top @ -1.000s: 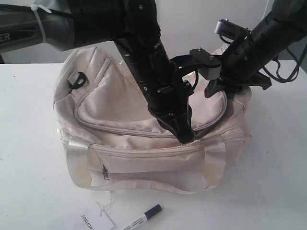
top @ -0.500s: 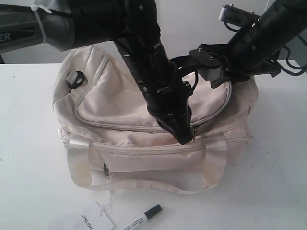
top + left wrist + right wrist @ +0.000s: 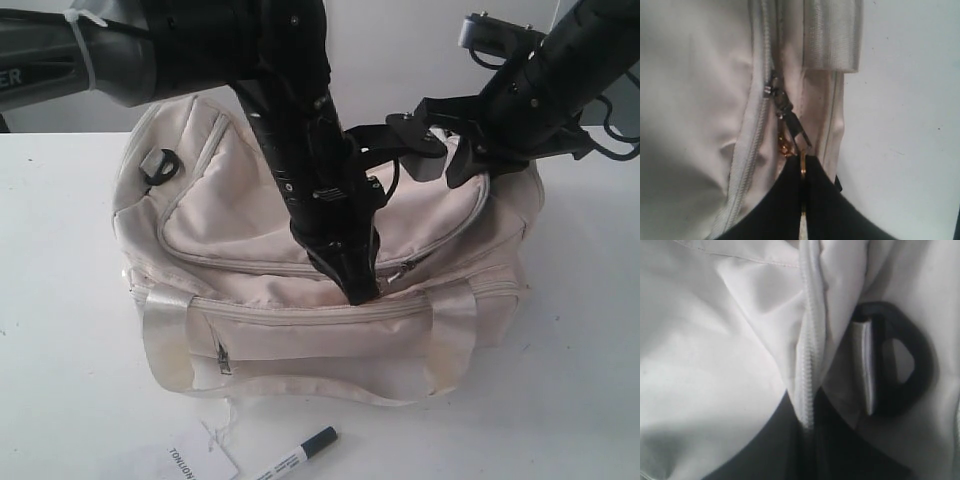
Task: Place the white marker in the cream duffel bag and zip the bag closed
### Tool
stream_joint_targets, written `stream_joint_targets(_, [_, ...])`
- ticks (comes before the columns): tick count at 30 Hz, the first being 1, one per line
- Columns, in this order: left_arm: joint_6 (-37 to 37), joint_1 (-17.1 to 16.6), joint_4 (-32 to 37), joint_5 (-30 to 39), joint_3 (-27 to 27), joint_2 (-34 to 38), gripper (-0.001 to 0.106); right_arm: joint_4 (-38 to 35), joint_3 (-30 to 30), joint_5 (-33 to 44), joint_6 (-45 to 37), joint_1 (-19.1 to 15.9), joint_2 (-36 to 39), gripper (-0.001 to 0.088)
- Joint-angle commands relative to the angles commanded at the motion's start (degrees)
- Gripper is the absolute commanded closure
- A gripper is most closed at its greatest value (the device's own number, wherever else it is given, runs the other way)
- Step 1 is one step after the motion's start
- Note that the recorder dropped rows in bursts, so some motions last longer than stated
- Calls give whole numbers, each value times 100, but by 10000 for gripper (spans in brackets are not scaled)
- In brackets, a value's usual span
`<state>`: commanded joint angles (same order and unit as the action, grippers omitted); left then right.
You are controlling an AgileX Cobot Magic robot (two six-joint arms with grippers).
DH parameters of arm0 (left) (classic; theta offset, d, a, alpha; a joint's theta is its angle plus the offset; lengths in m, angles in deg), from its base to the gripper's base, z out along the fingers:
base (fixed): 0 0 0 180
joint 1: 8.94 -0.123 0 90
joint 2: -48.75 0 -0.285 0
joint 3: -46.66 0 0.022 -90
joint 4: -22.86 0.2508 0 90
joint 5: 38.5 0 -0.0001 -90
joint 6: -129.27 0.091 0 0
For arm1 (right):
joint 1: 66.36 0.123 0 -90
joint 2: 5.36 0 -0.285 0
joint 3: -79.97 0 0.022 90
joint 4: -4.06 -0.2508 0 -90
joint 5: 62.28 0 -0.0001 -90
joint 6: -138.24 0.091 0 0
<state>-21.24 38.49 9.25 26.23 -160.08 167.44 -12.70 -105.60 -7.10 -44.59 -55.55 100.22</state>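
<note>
your left gripper (image 3: 802,175) pinches the gold ring pull (image 3: 803,164) on the cream duffel bag (image 3: 240,215); your right gripper (image 3: 807,424) clamps its zipper seam (image 3: 808,360). the white marker (image 3: 300,455) lies by the desk's (image 3: 570,390) front edge, well apart from both.

The left tool (image 3: 360,292), pinching the gold ring (image 3: 803,167), drags the zip slider further along the bag (image 3: 250,215), away from the right tool (image 3: 810,450), which rises and lifts the bag end it grips.
</note>
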Motion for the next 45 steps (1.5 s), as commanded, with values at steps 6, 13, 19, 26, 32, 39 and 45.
stream_joint_targets(6, [-65, 0, 420, 222, 0, 0, 1053, 98, 0, 0, 0, 0, 0, 868])
stream_joint_targets(13, [-148, 0, 748, 412, 0, 0, 1053, 98, 0, -12, 0, 0, 0, 868])
stream_joint_targets(19, [-166, 0, 1000, 523, 0, 0, 1053, 135, 0, -23, 0, 0, 0, 868])
stream_joint_targets(26, [-327, 0, 1255, 523, 0, -24, 1053, 179, 0, -23, 0, 0, 0, 868])
stream_joint_targets(32, [-683, 0, 1501, 523, 0, -62, 1053, 205, 0, -23, 0, 0, 0, 868])
stream_joint_targets(39, [-831, -48, 1609, 523, 0, -268, 1053, 219, 0, -23, 0, 0, 0, 868])
stream_joint_targets(45, [-899, -97, 1631, 523, 0, -431, 1053, 232, 0, -23, 0, 0, 0, 868])
